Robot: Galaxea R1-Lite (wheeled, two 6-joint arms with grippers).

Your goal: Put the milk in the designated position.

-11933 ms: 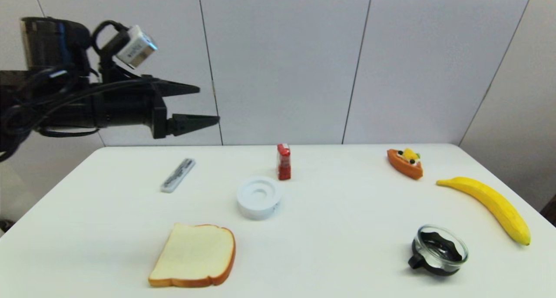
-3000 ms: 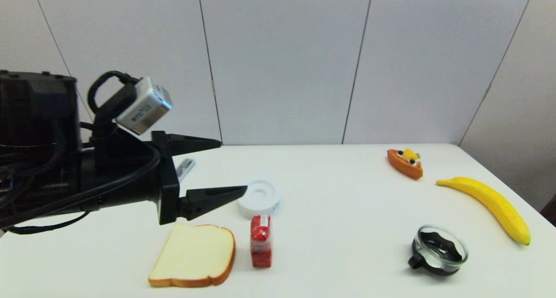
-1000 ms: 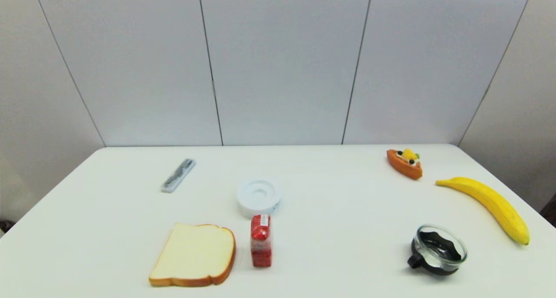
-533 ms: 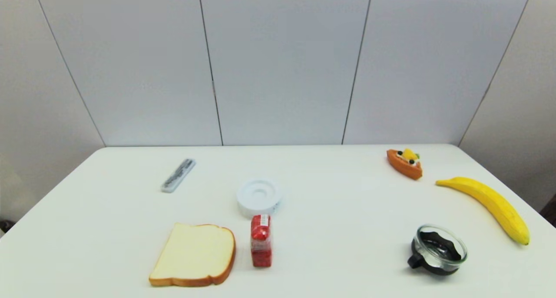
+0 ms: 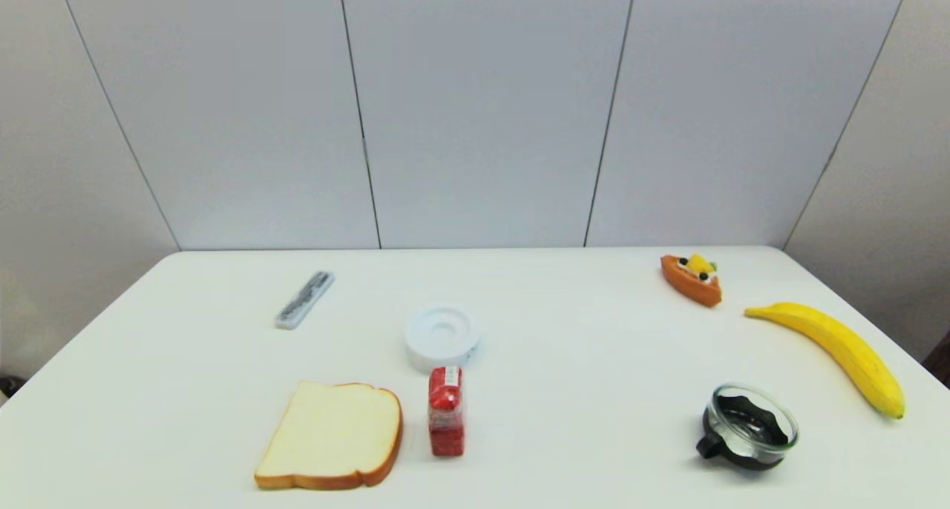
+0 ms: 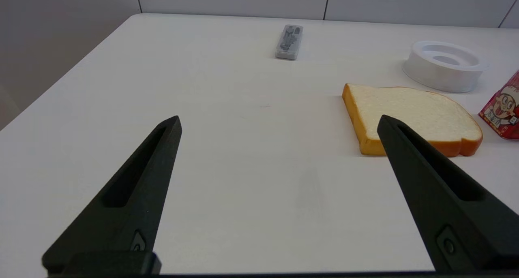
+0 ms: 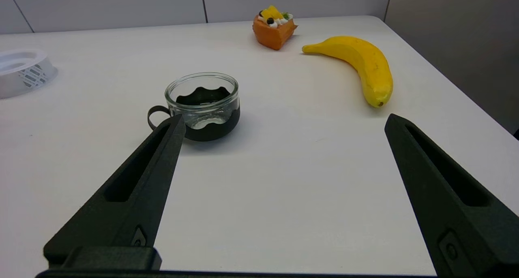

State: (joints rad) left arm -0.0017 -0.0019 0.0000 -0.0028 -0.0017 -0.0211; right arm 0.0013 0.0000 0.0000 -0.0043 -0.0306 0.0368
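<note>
A: Where is the milk carton (image 5: 446, 411) at this moment?

B: It stands upright on the white table (image 5: 579, 360), just beside the bread slice (image 5: 332, 436) on the side of the robot's right, and near the white ring-shaped holder (image 5: 442, 336), which is behind it. Nothing touches it. In my judgement it is already in its place.

A: And the arms?

B: Both are out of the head view. The left gripper (image 6: 279, 124) hangs low over the near left part of the table, its fingers spread wide and holding nothing. The right gripper (image 7: 284, 122) is the same, wide apart and empty, near the glass cup with the black base (image 7: 201, 106).

A: What can go wrong from here?

B: I think the carton is the risk. It is narrow and tall, so a small push on its upper part could tip it. If the left arm swings toward the centre, a finger may hit the bread slice and push it into the carton. On the other side, a careless move of the right arm could knock the glass cup or roll the banana (image 7: 357, 65).

A: How does the carton look?

B: It is small and red, with a folded gable top and a small white label. On one face, in the left wrist view, there is a cartoon face. It is shorter than the bread slice is long.
</note>
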